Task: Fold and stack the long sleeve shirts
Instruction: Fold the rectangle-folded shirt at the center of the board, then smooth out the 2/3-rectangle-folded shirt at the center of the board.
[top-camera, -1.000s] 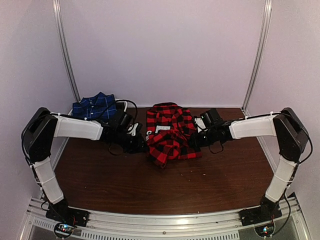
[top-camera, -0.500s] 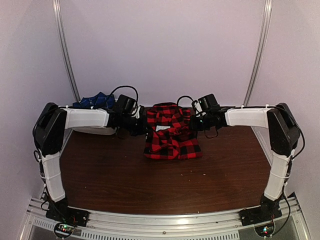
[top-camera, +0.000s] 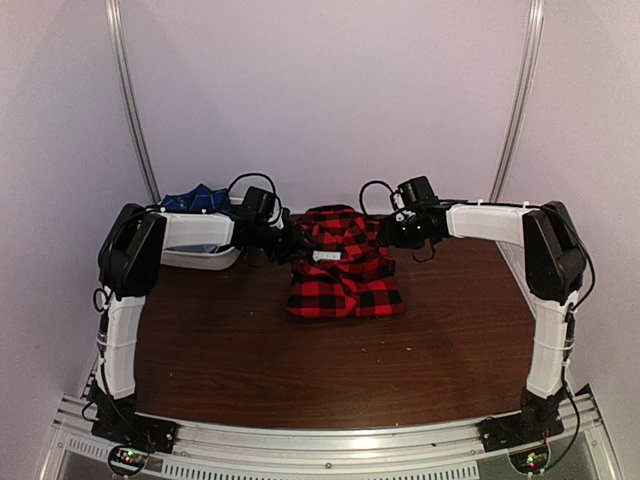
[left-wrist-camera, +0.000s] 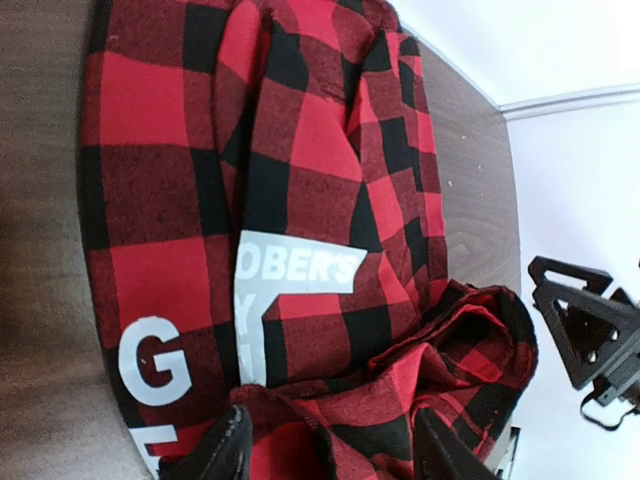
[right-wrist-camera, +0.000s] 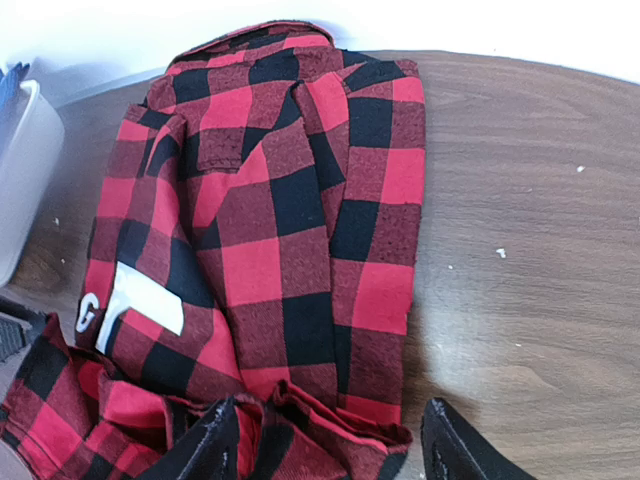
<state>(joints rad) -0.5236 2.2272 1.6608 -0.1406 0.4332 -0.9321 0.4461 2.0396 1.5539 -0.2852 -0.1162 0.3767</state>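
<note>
Two-arm fold of the red-and-black checked shirt (top-camera: 345, 275), which lies at the far centre of the table (top-camera: 300, 380) as a compact bundle: flat on its near side, bunched along its far edge, with the white block letters (left-wrist-camera: 155, 365) facing up. The left gripper (left-wrist-camera: 326, 445) and right gripper (right-wrist-camera: 330, 440) flank that bunched far edge from the left and right. This is judged to be the placement for laying a fold evenly across the shirt's width. In each wrist view the fingers (left-wrist-camera: 220, 455) stand apart over rumpled cloth, with nothing pinched between them, so both grippers are judged to be letting go of the fold. The navy blue shirt (top-camera: 195, 199) sits in the far-left corner in a white bin (top-camera: 205, 260). It is largely hidden by the left arm, well apart from the red shirt, and not yet stacked with it. Compared with a second ago, both arms reach further toward the far wall, the red shirt's outline is shorter and squarer, and less of the navy shirt shows.
</note>
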